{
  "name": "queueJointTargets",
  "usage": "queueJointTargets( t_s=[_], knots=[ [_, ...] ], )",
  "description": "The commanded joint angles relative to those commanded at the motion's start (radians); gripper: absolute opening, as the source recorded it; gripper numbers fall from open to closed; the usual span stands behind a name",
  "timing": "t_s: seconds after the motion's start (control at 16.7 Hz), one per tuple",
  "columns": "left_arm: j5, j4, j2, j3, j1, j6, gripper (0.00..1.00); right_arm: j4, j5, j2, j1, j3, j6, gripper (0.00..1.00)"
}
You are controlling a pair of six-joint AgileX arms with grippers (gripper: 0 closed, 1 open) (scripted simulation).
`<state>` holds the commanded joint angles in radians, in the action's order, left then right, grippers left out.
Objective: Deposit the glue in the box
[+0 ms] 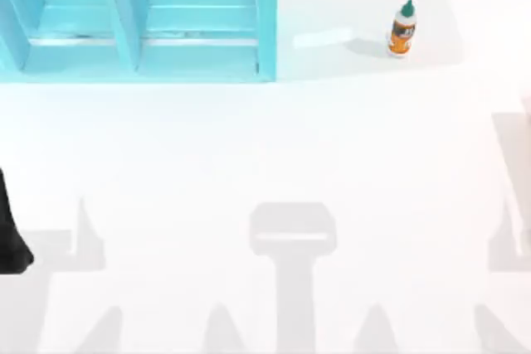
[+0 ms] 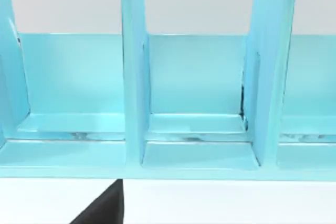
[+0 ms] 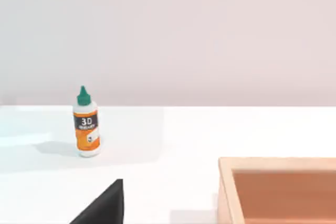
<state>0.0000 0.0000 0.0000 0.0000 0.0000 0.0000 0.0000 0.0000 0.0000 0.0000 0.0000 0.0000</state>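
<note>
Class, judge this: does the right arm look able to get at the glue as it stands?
Probably yes. The glue stands upright and alone on the white table, apart from the orange box, with nothing between.

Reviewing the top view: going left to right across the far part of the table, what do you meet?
Turquoise structure with upright dividers at the far left, then a bare stretch of white table, then the glue, standing upright toward the right. The left arm sits parked at the near left edge.
</note>
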Motion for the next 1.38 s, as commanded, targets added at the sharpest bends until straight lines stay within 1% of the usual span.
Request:
queueJointTargets(
  t_s=[0.18, 0.3, 0.42, 0.6, 0.78, 1.2, 1.38],
  knots=[
    [0.000, 0.000, 0.000, 0.000, 0.000, 0.000, 1.00, 0.007, 0.001, 0.010, 0.004, 0.008, 0.000, 1.00],
    [0.000, 0.000, 0.000, 0.000, 0.000, 0.000, 1.00, 0.040, 0.005, 0.060, 0.025, 0.047, -0.001, 1.00],
    [0.000, 0.000, 0.000, 0.000, 0.000, 0.000, 1.00, 0.094, 0.014, 0.152, 0.058, 0.110, -0.003, 1.00],
    [0.000, 0.000, 0.000, 0.000, 0.000, 0.000, 1.00, 0.203, 0.040, 0.367, 0.117, 0.239, -0.006, 1.00],
    [0.000, 0.000, 0.000, 0.000, 0.000, 0.000, 1.00, 0.333, 0.085, 0.673, 0.177, 0.393, -0.006, 1.00],
    [0.000, 0.000, 0.000, 0.000, 0.000, 0.000, 1.00, 0.642, 0.222, 1.572, 0.295, 0.762, 0.019, 1.00],
    [0.000, 0.000, 0.000, 0.000, 0.000, 0.000, 1.00, 0.750, 0.280, 1.888, 0.327, 0.892, 0.043, 1.00]
  ],
)
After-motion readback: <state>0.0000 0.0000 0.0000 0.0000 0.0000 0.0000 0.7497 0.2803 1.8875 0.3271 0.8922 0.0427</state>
